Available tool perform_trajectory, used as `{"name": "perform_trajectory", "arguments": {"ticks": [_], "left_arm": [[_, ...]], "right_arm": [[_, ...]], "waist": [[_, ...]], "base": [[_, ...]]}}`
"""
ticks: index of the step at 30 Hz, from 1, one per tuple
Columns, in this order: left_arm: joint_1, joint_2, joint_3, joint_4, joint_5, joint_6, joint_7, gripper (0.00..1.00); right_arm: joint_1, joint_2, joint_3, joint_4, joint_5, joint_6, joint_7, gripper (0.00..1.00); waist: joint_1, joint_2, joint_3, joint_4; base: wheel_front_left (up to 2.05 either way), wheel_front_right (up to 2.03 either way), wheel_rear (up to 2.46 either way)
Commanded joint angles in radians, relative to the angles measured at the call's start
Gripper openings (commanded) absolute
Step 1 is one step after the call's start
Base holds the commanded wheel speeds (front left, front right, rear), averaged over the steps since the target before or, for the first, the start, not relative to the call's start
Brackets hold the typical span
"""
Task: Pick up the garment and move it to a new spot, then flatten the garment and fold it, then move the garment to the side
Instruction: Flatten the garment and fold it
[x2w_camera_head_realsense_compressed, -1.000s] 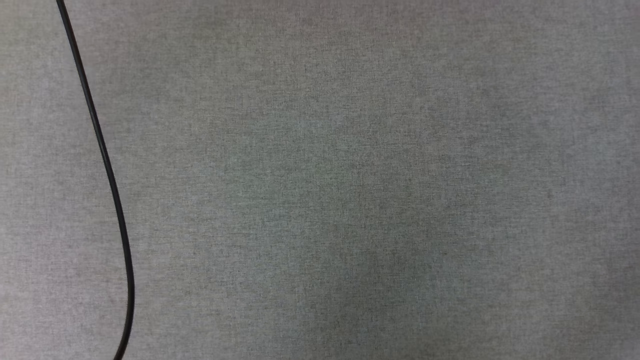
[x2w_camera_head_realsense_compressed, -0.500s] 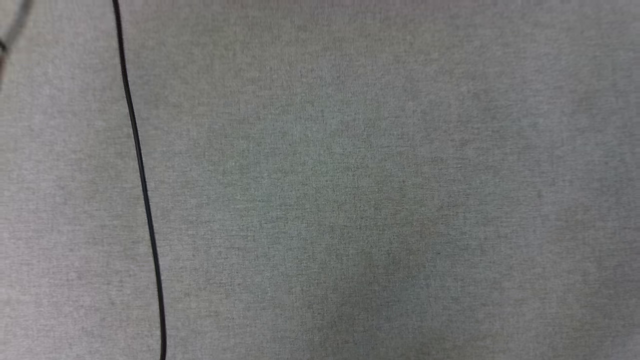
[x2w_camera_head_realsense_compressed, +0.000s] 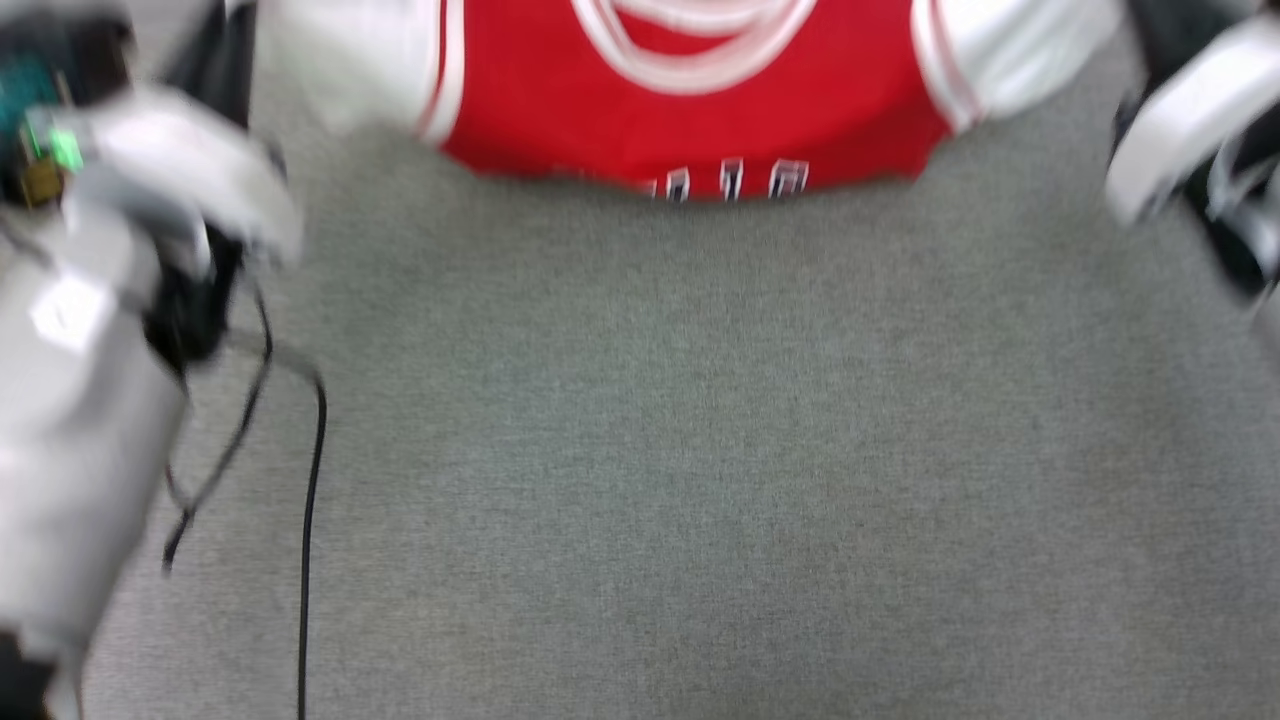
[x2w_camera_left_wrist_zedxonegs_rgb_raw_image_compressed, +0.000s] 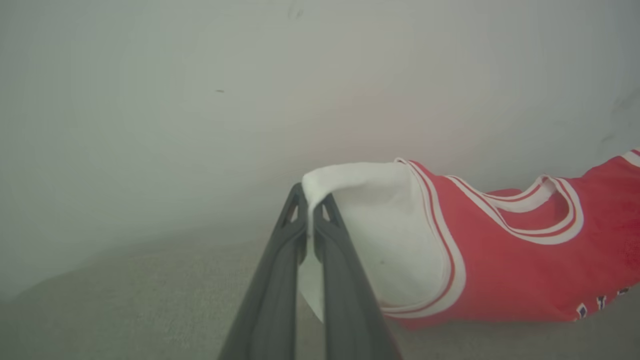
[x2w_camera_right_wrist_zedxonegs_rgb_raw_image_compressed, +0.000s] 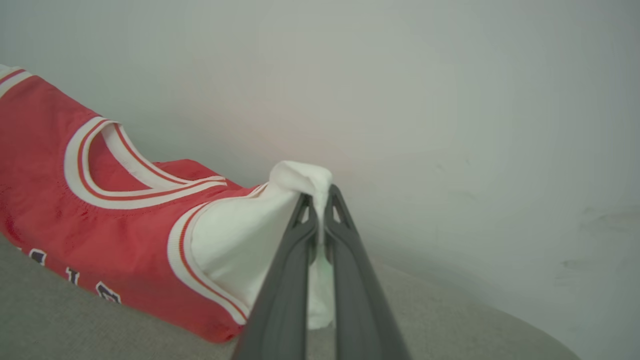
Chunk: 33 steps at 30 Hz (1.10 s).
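Item: red sports jersey with white sleeves (x2w_camera_head_realsense_compressed: 690, 110), was held stretched over grey woven cloth surface (x2w_camera_head_realsense_compressed: 700, 450), lower edge resting on it. The left gripper (x2w_camera_left_wrist_zedxonegs_rgb_raw_image_compressed: 311, 202) pinched one sleeve tip, the right gripper (x2w_camera_right_wrist_zedxonegs_rgb_raw_image_compressed: 320, 200) the other.

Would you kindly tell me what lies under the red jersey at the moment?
Grey fabric surface runs beneath the red jersey, whose lower part appears to rest on it in both wrist views. Anything under that resting part is hidden by the cloth.
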<state>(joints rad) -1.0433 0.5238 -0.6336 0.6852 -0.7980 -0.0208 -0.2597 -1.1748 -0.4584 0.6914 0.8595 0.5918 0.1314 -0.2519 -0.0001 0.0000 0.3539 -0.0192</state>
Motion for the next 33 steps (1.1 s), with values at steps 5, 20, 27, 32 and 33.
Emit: {"name": "perform_trajectory", "arguments": {"ticks": [5,20,27,32,33], "left_arm": [[0.29,0.026,0.035,-0.127,-0.04,0.059,-0.007,0.0],[0.84,0.07,0.102,-0.315,-0.114,0.178,-0.007,0.0],[0.996,0.064,0.142,-0.349,-0.13,0.204,-0.007,0.0],[1.089,0.045,0.169,-0.366,-0.135,0.211,-0.007,0.0],[1.103,0.042,0.175,-0.368,-0.135,0.213,-0.007,0.0]], "right_arm": [[0.225,-0.032,0.021,-0.07,0.051,-0.001,-0.012,0.0],[0.712,-0.099,-0.006,-0.212,0.147,-0.001,-0.003,0.0],[0.873,-0.107,-0.058,-0.225,0.148,-0.002,0.002,0.0],[0.993,-0.107,-0.117,-0.224,0.138,-0.002,-0.002,0.0],[1.014,-0.106,-0.13,-0.224,0.137,-0.002,-0.003,0.0]], "waist": [[0.0001,0.0,-0.104,0.008],[0.0001,0.0,-0.248,-0.012],[0.0001,0.0,-0.281,-0.02],[0.0001,0.0,-0.308,-0.017],[0.0001,0.0,-0.313,-0.015]], "base": [[0.0,0.0,0.0],[0.0,0.0,0.0],[0.0,0.0,0.0],[0.0,0.0,0.0],[0.0,0.0,0.0]]}}
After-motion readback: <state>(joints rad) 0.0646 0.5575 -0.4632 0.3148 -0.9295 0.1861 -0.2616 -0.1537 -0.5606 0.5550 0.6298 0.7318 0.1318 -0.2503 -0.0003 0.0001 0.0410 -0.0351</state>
